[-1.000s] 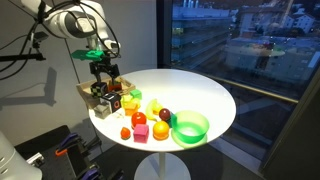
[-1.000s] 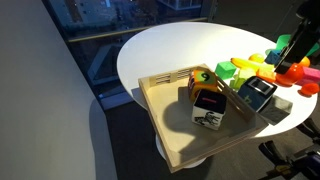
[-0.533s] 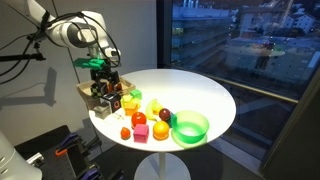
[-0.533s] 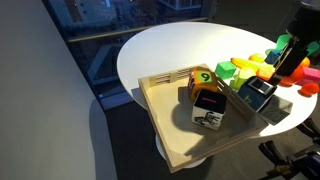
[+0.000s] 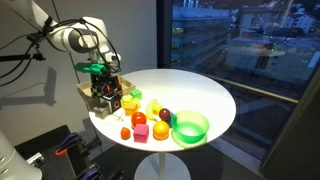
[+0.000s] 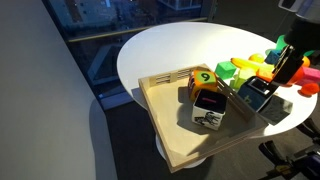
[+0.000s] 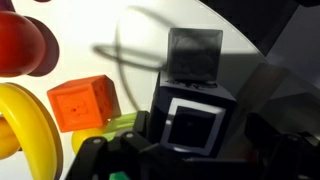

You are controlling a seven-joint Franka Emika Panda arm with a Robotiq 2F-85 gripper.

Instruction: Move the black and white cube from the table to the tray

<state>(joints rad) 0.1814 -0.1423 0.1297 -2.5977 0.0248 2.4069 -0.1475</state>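
Note:
The black and white cube, black with a white square frame on top, sits in the lower middle of the wrist view. It stands against the tan tray's wall on the side of the toys; whether it rests on the table or in the tray I cannot tell. My gripper hangs straight above it, open, with a dark finger on either side and nothing held. In both exterior views the gripper hovers by the tray's edge.
In the tray lie an orange cube with a yellow-green top and another black cube with a white face. An orange cube, a yellow banana and other toy fruits crowd beside the gripper. A green bowl stands at the table's front.
The gripper has come down a little toward the cube and stayed open. Nothing on the table or in the tray has moved.

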